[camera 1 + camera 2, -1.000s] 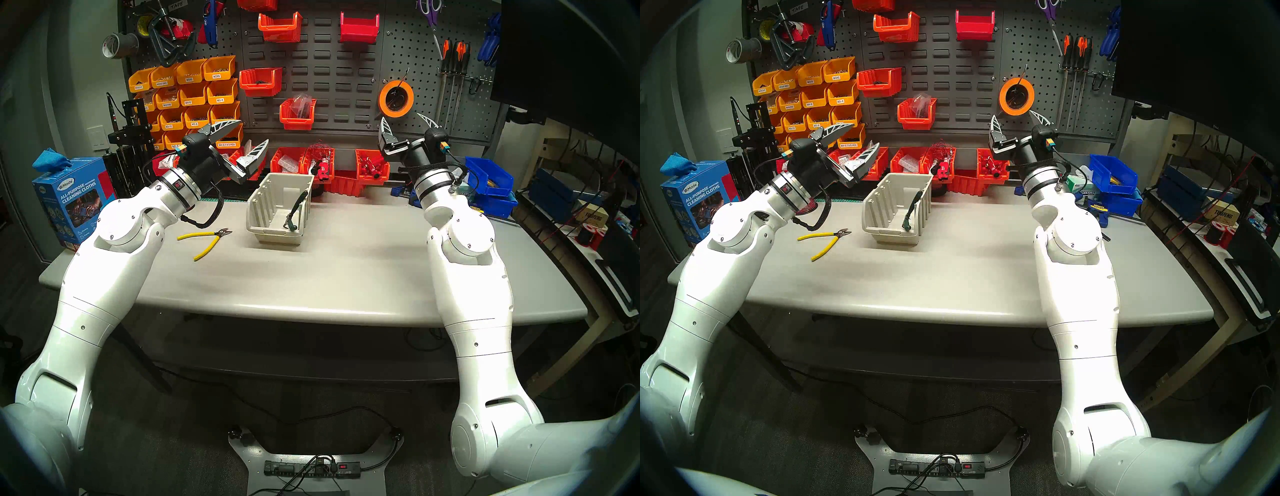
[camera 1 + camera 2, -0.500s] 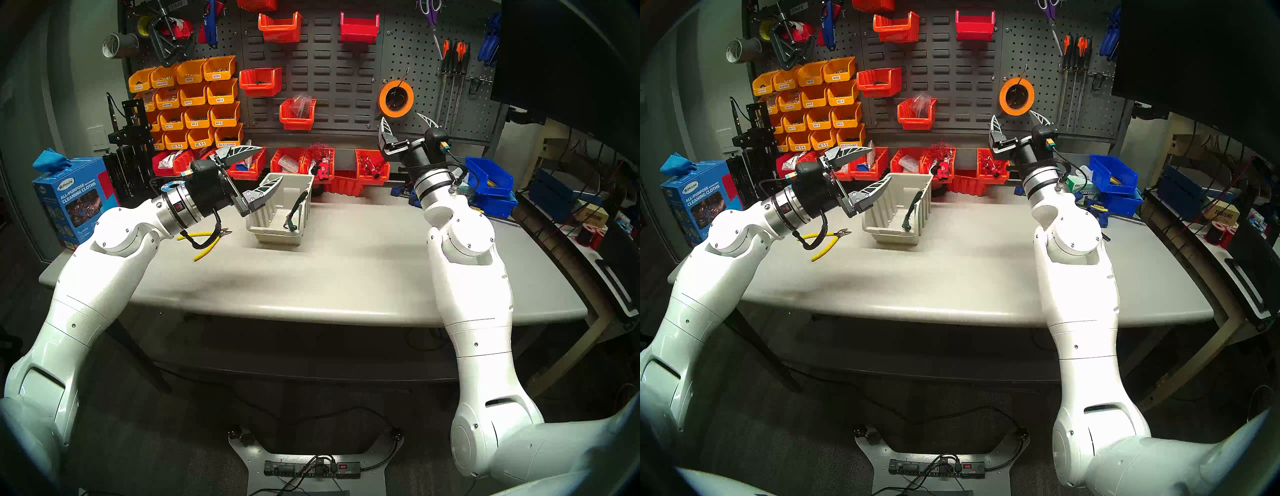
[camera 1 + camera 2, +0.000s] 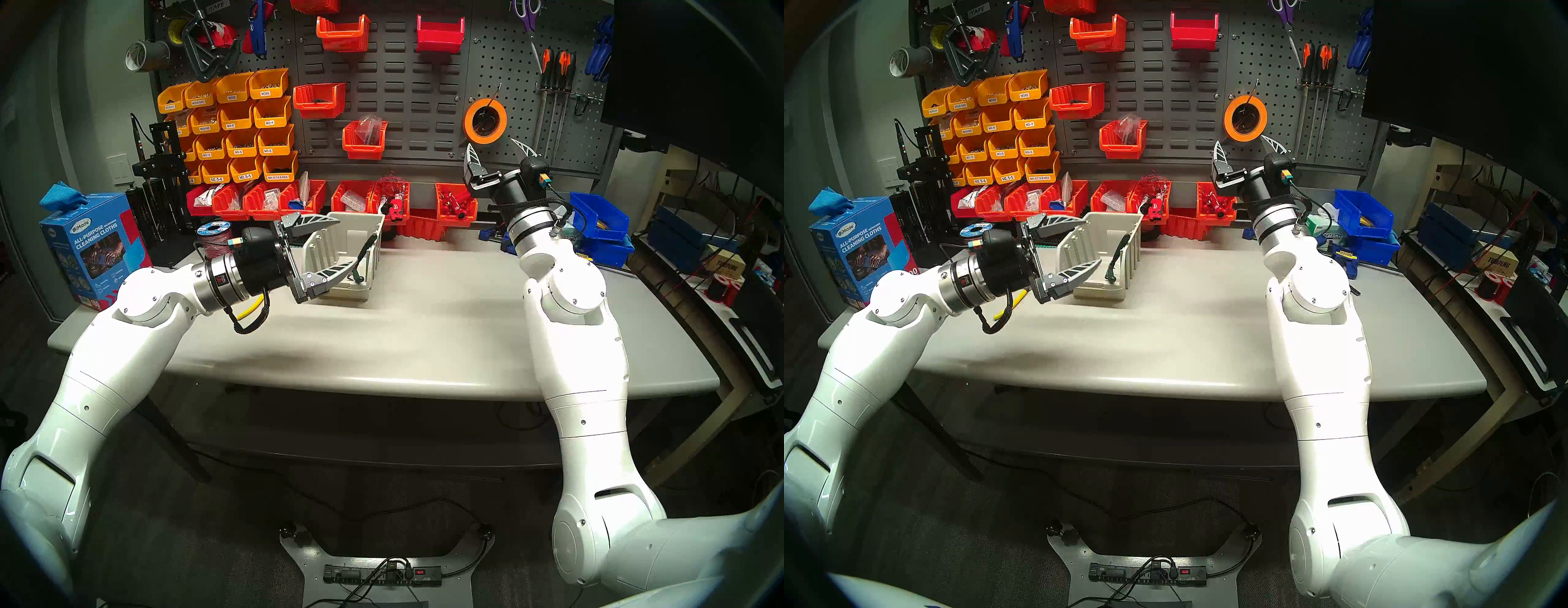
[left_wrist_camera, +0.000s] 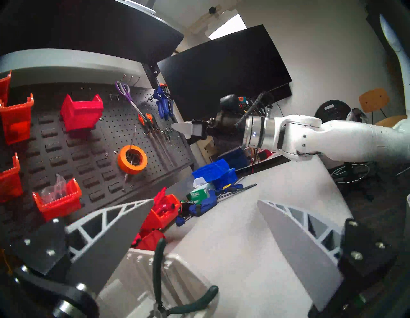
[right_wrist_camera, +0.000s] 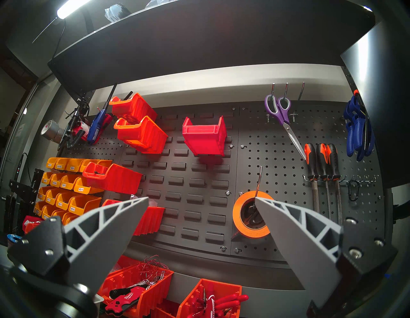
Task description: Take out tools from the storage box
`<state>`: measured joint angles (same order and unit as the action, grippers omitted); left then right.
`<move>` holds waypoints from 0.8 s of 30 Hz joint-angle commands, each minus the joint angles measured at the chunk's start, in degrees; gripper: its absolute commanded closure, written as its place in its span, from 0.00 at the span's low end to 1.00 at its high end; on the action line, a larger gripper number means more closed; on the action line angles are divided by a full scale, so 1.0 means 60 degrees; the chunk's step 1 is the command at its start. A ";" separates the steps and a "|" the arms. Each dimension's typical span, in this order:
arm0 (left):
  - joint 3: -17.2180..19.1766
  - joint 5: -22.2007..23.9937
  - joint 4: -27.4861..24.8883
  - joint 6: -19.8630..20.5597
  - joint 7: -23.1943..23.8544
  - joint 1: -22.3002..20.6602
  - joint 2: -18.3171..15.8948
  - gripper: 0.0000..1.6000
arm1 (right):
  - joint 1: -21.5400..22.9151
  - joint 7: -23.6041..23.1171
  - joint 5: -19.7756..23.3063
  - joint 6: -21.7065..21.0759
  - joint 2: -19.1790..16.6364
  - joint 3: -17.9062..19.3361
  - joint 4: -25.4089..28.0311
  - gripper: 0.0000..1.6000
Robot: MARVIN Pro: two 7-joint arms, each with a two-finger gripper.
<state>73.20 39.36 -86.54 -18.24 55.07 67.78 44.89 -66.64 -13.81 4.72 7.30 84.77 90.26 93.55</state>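
The beige storage box [image 3: 360,229] [image 3: 1110,231] [image 4: 177,277] stands open-topped at mid-table. Green-handled pliers [image 3: 364,254] [image 3: 1118,254] [image 4: 158,266] lean inside against its right wall. My left gripper [image 3: 348,243] [image 3: 1093,242] [image 4: 205,202] is open, reaching over the box's left wall with nothing between its fingers; the nearer fingertip is close to the pliers' lower end. Yellow-handled pliers [image 3: 250,308] [image 3: 1004,313] lie on the table left of the box, mostly hidden under my left wrist. My right gripper [image 3: 491,143] [image 3: 1240,139] [image 5: 202,197] hangs open and empty, raised at the back right, facing the pegboard.
Red parts bins [image 3: 352,197] line the table's back edge just behind the box. Blue bins [image 3: 598,216] sit at the back right. A blue cleaning-cloth carton [image 3: 91,246] and a wire spool [image 3: 211,237] stand at the left. An orange tape roll [image 5: 248,215] hangs ahead of the right gripper.
My left arm has come down and swung right, from above the table's back left to the box's left wall, covering most of the yellow pliers. The right arm has not moved.
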 commanded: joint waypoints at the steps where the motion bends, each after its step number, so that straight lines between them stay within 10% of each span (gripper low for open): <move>1: -0.0091 -0.0483 0.0012 -0.0049 -0.0383 -0.0094 0.0082 0.00 | 0.0063 -0.0015 0.0005 0.0002 -0.0004 -0.0007 0.0128 0.00; 24: -0.0569 -0.2291 0.0232 0.0379 -0.2651 0.0058 0.0813 0.00 | 0.0064 -0.0015 0.0005 0.0004 -0.0004 -0.0007 0.0127 0.00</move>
<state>70.23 27.90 -86.27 -16.76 42.51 69.07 48.05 -66.64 -13.81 4.72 7.30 84.77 90.26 93.56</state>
